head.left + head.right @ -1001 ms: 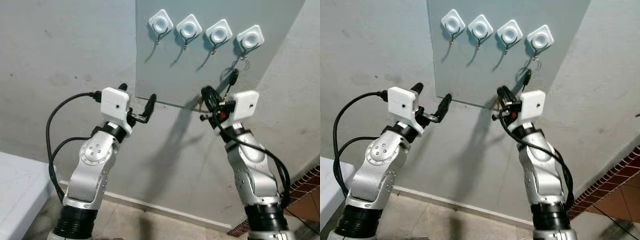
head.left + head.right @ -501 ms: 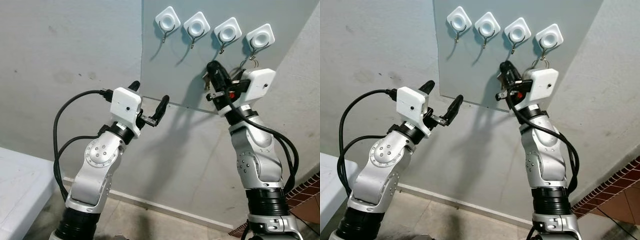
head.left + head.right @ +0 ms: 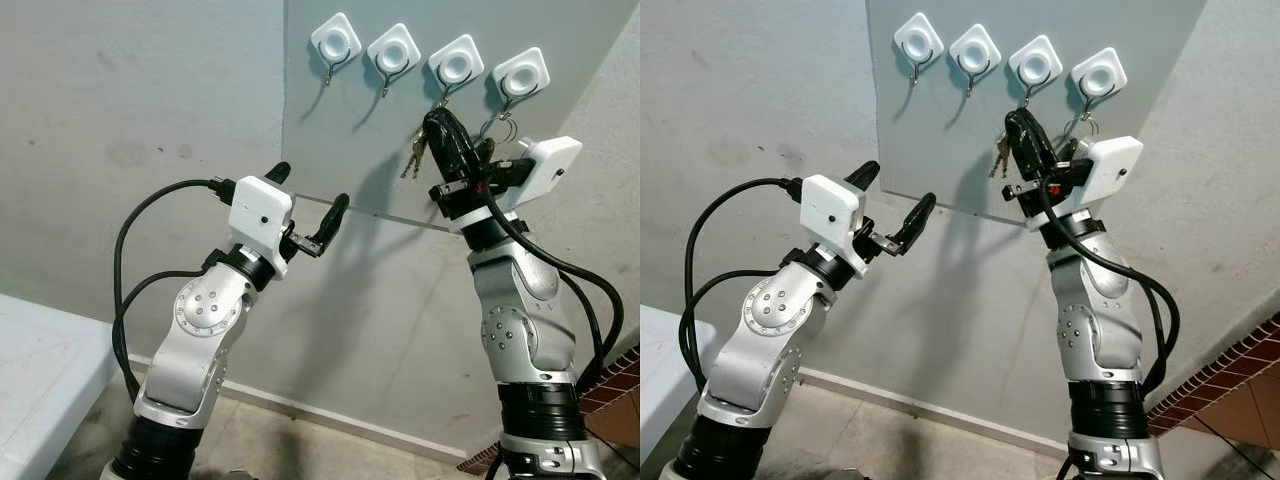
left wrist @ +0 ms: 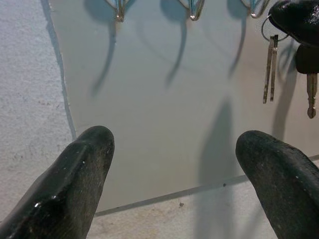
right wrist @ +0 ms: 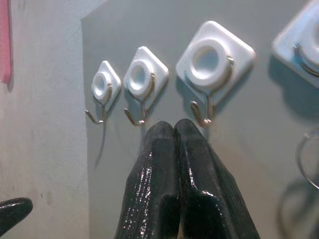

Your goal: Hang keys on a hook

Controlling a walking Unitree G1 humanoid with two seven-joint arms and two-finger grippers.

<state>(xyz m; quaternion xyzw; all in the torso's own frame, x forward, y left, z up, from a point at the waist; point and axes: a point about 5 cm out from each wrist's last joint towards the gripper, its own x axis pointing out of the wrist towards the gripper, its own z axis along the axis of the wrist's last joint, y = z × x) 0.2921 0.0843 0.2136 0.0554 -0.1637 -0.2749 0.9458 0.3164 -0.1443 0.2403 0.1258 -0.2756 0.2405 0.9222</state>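
A rough grey plaster wall (image 3: pixel 140 100) carries a smooth pale grey-green panel (image 3: pixel 340 140), on which four white diamond-shaped plastic hook mounts with metal hooks sit in a row: the first hook (image 3: pixel 335 42), the second hook (image 3: pixel 391 50), the third hook (image 3: pixel 457 61) and the fourth hook (image 3: pixel 521 74), which bears a metal ring (image 3: pixel 503 122) with a black-headed key on it. The silver right arm (image 3: pixel 520 330) reaches up to the panel, its right gripper (image 5: pixel 174 130) with its two black fingers pressed tight together just beneath the third hook; a small bunch of silver metal keys (image 3: pixel 414 155) hangs beside its fingertips, apparently pinched there by the key ring, though the grip itself is hard to make out. The silver left arm (image 3: pixel 200 340) holds the left gripper (image 3: pixel 308 190) lower down, near the panel's bottom edge, its fingers spread wide and holding nothing. A white tabletop corner (image 3: pixel 35 350) sits at lower left.
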